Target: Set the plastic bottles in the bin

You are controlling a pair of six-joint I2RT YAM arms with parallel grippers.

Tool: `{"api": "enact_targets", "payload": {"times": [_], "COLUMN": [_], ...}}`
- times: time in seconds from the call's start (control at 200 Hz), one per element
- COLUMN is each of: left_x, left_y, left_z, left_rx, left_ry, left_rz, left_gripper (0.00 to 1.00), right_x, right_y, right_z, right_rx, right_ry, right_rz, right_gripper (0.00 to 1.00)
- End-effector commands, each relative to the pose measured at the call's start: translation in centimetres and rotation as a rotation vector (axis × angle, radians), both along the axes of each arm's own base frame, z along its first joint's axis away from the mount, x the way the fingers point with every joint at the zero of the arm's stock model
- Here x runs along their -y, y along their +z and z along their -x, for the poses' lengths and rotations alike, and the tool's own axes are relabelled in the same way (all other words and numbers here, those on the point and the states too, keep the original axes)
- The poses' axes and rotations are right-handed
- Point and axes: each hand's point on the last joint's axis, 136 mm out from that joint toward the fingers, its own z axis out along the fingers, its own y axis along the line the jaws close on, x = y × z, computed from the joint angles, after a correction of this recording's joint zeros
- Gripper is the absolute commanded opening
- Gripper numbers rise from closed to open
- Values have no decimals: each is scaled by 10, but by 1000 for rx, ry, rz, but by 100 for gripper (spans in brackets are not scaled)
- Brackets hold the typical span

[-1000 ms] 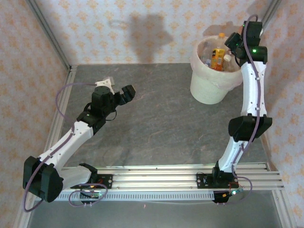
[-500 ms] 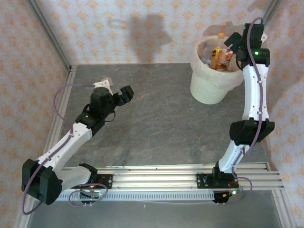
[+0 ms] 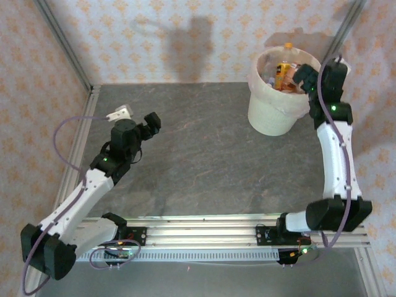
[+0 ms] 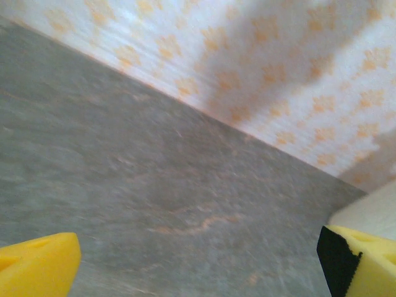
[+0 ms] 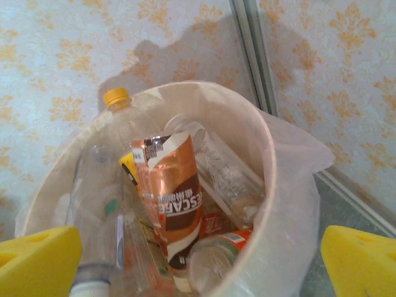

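Note:
The bin [image 3: 270,114], a cream-white bucket with a thin bag liner, stands at the table's back right. Several plastic bottles [image 3: 284,71] lie piled inside it. In the right wrist view I see a copper-brown labelled bottle [image 5: 176,192], a clear one [image 5: 219,162] and an orange-capped one [image 5: 116,98] inside the bin's rim [image 5: 275,185]. My right gripper [image 3: 304,77] hangs open just over the bin's right rim, its yellow pads [image 5: 40,260] wide apart with nothing between them. My left gripper [image 3: 150,122] is open and empty over the bare left part of the table.
The grey stone-look tabletop [image 3: 204,154] stretches between the arms. Papered walls close the back and sides, and a metal post [image 5: 250,55] runs up behind the bin. The aluminium rail [image 3: 204,232] with both arm bases lines the near edge. A cream wall [image 4: 374,213] shows beside the left gripper's right pad.
My right gripper has opened over the bin and its arm has drawn back toward the near side. The left arm has pulled back to the left, its gripper still open.

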Motion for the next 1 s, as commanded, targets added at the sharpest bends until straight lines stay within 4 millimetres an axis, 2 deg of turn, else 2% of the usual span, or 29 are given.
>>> {"api": "enact_targets", "payload": {"times": [0.0, 0.11, 0.235, 0.365, 0.545, 0.651, 0.811, 0.941, 0.991], "left_x": [-56, -96, -126, -143, -163, -166, -161, -151, -146], "left_y": [1, -2, -16, -56, -112, -134, -150, -152, -153], "left_z": [25, 49, 67, 69, 73, 65, 44, 24, 14], "left_rx": [-23, -64, -145, -256, -332, -309, -221, -217, -213], "left_ry": [231, 408, 526, 552, 600, 580, 511, 418, 377], "left_rz": [-183, -311, -462, -598, -541, -477, -415, -424, -430], "left_gripper": [100, 100, 100, 100, 100, 100, 100, 100, 100], "right_x": [-4, -2, 7, 21, 47, 41, 25, 10, 4], "right_y": [49, 31, -13, -73, -150, -192, -255, -285, -285], "right_z": [33, 60, 76, 85, 104, 96, 75, 59, 51], "right_rx": [212, 244, 224, 141, 56, -2, -187, -201, -189], "right_ry": [24, -4, -69, -165, -347, -291, -138, -33, 8], "right_rz": [87, 95, 100, 68, 84, 107, 138, 121, 114], "right_gripper": [99, 99, 99, 99, 99, 99, 99, 99, 99]}}
